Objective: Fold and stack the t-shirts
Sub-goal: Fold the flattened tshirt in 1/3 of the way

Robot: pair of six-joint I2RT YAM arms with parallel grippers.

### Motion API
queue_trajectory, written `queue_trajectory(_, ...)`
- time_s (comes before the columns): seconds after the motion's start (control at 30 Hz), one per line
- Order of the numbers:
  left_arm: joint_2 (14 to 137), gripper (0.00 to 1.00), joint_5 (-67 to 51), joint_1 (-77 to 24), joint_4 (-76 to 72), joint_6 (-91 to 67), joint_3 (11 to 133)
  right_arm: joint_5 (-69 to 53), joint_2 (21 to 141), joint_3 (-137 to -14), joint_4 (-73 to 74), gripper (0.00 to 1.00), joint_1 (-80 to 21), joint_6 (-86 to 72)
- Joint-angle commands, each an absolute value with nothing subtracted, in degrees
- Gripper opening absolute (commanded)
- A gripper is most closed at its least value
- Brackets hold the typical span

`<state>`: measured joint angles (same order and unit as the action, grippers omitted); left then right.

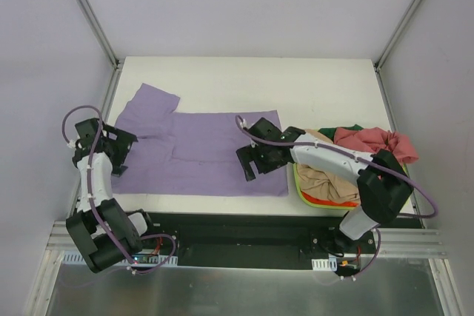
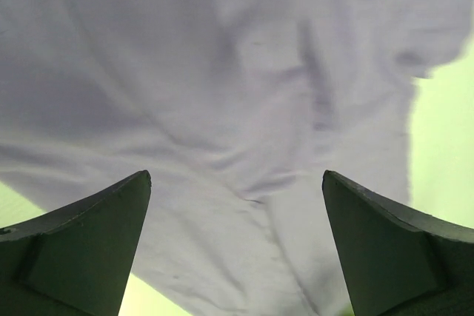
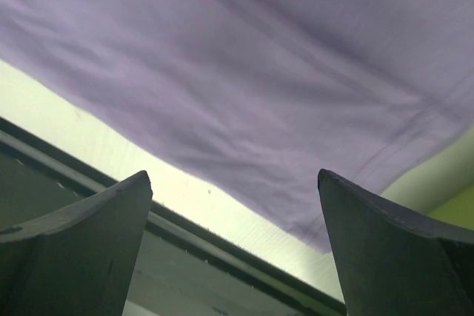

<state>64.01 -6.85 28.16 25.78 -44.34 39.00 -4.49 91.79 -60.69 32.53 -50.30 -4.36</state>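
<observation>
Limp, light lavender-purple cloth t-shirt (image 1: 200, 155) on white table (image 1: 311, 86): left tool (image 1: 121, 155) and right tool (image 1: 248, 166), jaws apart, flank edges probably best pinched.

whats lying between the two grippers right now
Only the lavender t-shirt, spread flat. Nothing else sits on the stretch between the left gripper and the right gripper. The top external view shows this.

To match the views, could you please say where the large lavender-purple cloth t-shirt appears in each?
Top external: lavender-purple t-shirt, flat, left of centre on white table.
Left wrist: it fills most of the frame.
Right wrist: it spans the top, hem diagonal.
Shared landmark: the white table along its edge.
</observation>
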Motion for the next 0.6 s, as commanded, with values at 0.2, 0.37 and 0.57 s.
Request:
queue_trajectory(0.2,82.31,0.99,-13.01,14.69,26.01,-32.62,72.46,5.38,90.43,-80.14,30.33,0.96,-36.93,-10.37)
queue_trajectory(0.37,104.81,0.99,-9.15,13.45,31.27,-21.30,98.38,4.39,95.44,-84.45,27.77,0.96,-33.05,-6.95)
queue_trajectory(0.57,131.45,0.99,-5.01,13.36,36.56,-6.00,135.12,4.66,98.69,-85.08,26.54,0.96,-32.43,-3.43)
